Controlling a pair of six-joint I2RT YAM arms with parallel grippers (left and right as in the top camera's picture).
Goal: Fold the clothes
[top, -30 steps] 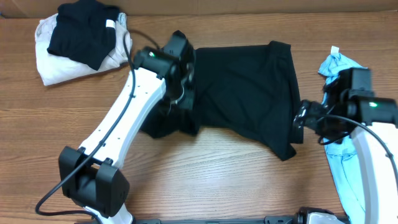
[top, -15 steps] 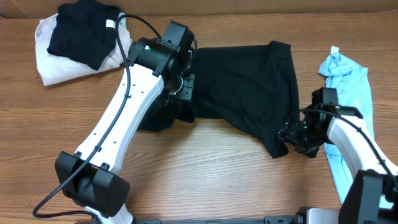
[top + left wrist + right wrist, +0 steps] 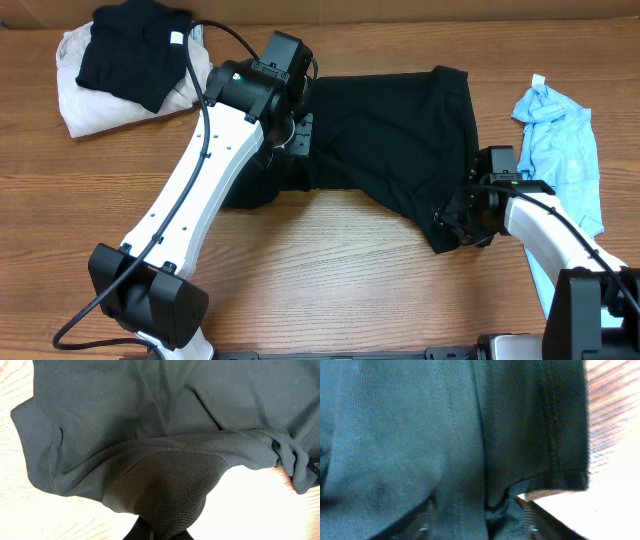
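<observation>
the right end effector [image 3: 462,222] has slid left, closing on the black shirt [image 3: 395,150] hem; left end effector [image 3: 296,135] grips it, blue garment [image 3: 562,140] beside.

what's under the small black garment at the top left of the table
The small black garment lies on a folded cream garment, whose edges show on its left and lower sides. How much of the cream piece lies beneath, and anything else under there, is covered.

A black shirt [image 3: 385,135] lies rumpled mid-table, a pale blue garment [image 3: 568,150] crumpled at its right
</observation>
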